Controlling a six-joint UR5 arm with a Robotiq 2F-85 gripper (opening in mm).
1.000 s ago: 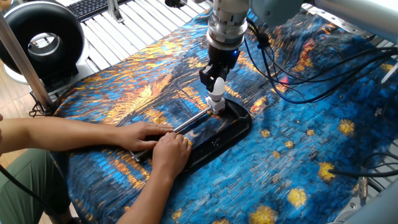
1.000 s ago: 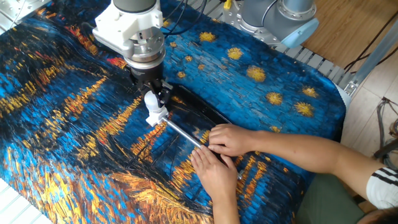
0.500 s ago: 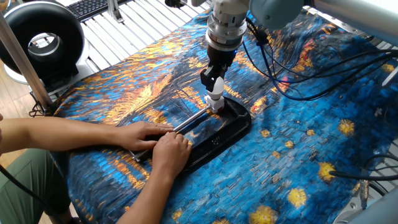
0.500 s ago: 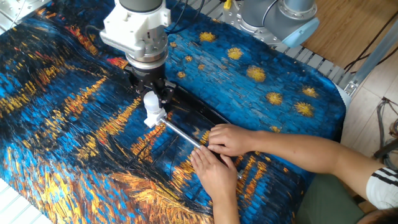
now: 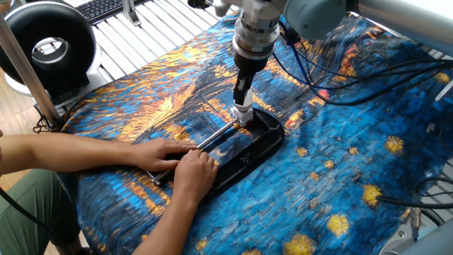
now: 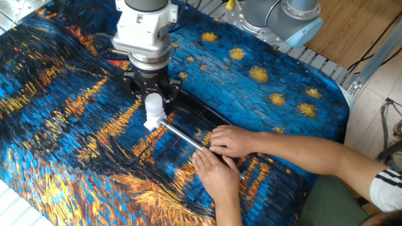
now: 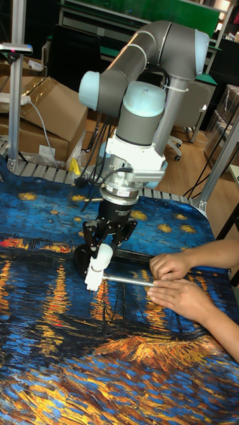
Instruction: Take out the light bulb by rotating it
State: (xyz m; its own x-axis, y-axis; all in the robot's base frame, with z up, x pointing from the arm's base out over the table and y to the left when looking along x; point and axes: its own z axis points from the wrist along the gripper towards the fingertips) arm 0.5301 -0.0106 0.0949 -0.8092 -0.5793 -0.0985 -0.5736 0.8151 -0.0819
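End effector (image 6: pixel 154 104) clamped on the light bulb (image 6: pixel 154 110); bulb seemingly not yet free of its socket, so unscrewing remains.

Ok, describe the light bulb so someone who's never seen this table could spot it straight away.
Start at the starry blue and orange tablecloth and find the long black clamp that a person's hands press down. At its far end, under the robot's gripper, the light bulb stands held between the jaws. It is the only small white, round-topped thing there; the rod beside it is thin and silver.
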